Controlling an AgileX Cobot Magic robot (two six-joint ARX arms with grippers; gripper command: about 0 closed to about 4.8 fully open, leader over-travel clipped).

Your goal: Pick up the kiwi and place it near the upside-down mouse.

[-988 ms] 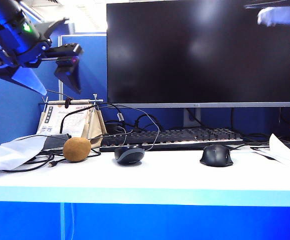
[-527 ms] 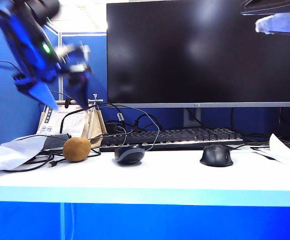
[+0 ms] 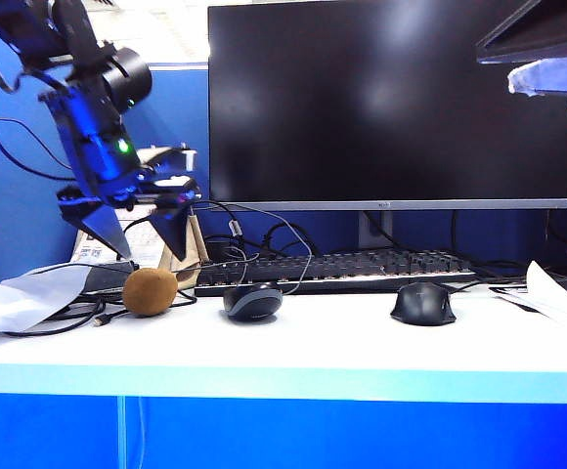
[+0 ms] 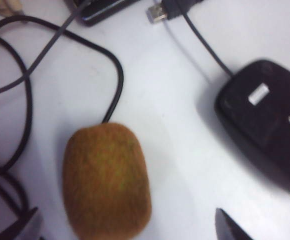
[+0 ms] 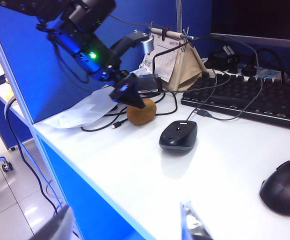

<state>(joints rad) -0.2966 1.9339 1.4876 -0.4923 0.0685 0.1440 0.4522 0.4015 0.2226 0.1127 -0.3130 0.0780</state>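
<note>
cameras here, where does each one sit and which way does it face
Exterior view: low at the desk's front edge, facing the monitor; left tool open above the kiwi.
Left wrist view: on the left arm, looking down at the kiwi and upside-down mouse; tool tips at the frame edge.
Right wrist view: high at the right, looking across the desk; open right tool.
All share kiwi and mouse.

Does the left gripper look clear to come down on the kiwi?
Probably yes: the left gripper hangs open just above the kiwi, nothing between them; only cables lie beside the fruit.
</note>
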